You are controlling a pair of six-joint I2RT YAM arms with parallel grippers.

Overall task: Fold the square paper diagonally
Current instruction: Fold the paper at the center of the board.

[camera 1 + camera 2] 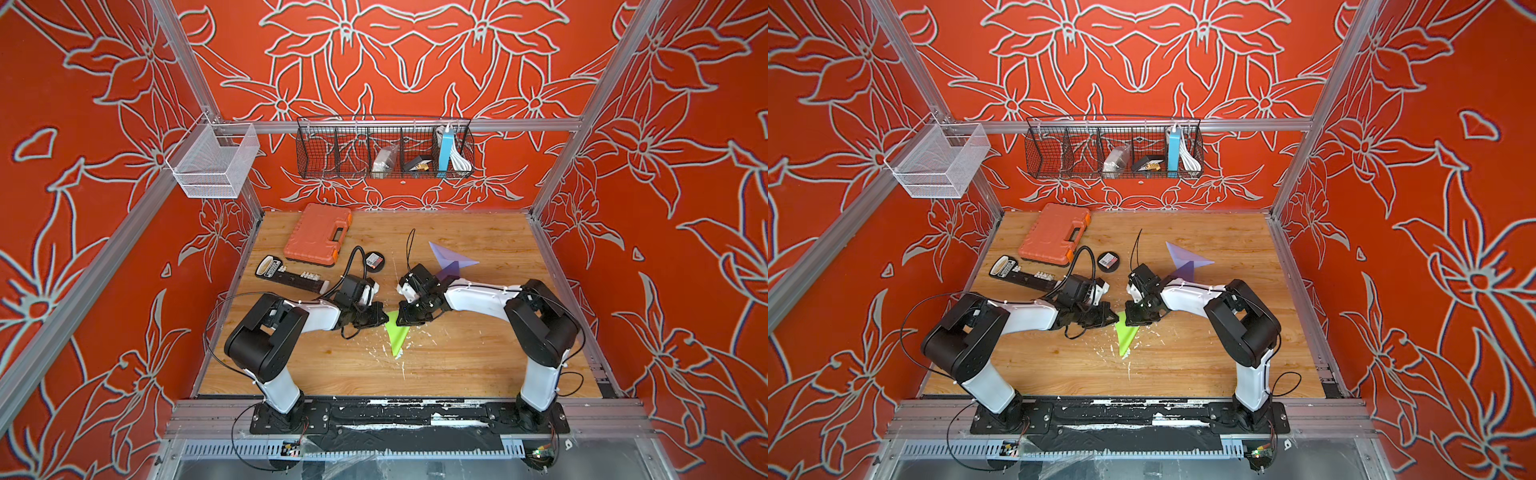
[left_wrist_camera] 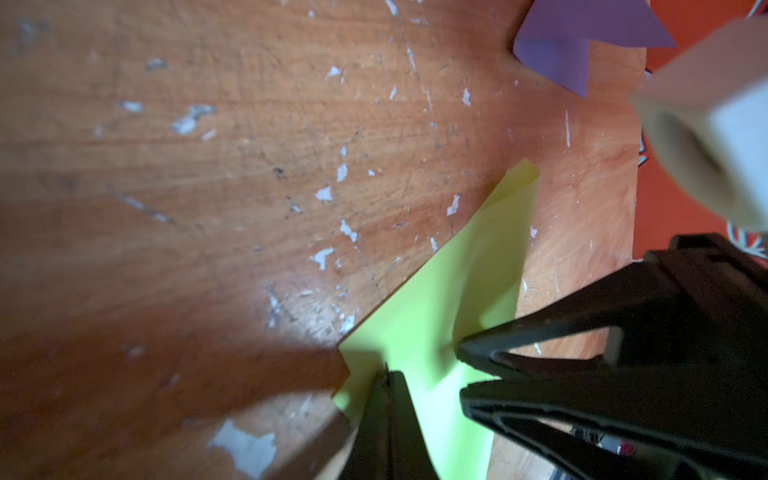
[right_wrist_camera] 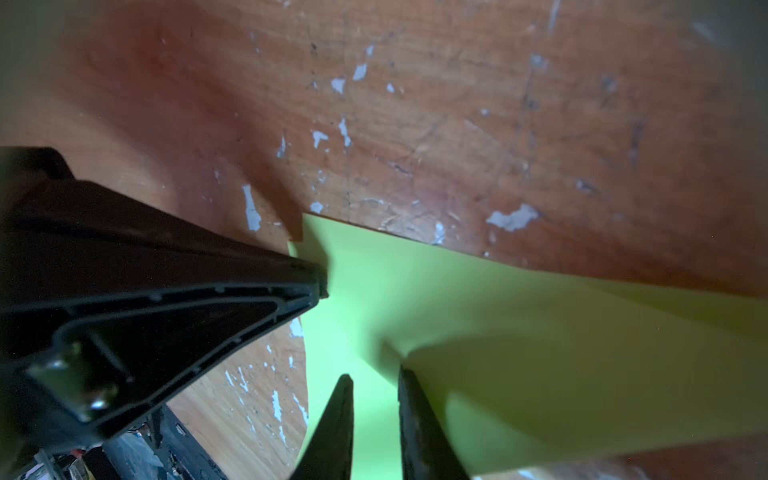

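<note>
Centre of the scuffed wooden table (image 1: pixel 457 357): lime-green paper sheet (image 1: pixel 397 336), doubled into a long triangle, sharp tip toward the near edge. Wide far end under the two grippers. Rises off the wood there, with shadow beneath it in the left wrist view. Layers not quite flush: two corners stepped one behind the other, right beside the left fingertips.

Left gripper (image 1: pixel 381 316), reaching in from the left. Fingers pressed together, pressing down on the paper by those stepped corners. Tips on top of the sheet in both wrist views.

Right gripper (image 1: pixel 402 318), reaching in from the right, nose to nose with the left, near but apart. Fingers (image 3: pixel 415 415) narrowly apart, a strip of green showing in the gap. Straddles a raised fold of the sheet, one finger to each side. Contact of the pads with the paper: cannot tell.

Elsewhere on the table:
- Purple folded paper (image 1: pixel 451 259), far and right of centre, well apart from the green, partly hidden behind the right arm.
- Orange plastic tool case (image 1: pixel 318 235), far left, lid down.
- Black round tin (image 1: pixel 375 261), just right of the case.
- Black bit rack (image 1: pixel 291 277), left side, nearer than the case.
- White flecks (image 1: pixel 409 343) scattered on the wood around the green triangle.

Far wall: black wire basket (image 1: pixel 332 151) with small items in its right-hand compartments. White mesh basket (image 1: pixel 216 162) hung at the far left corner.
</note>
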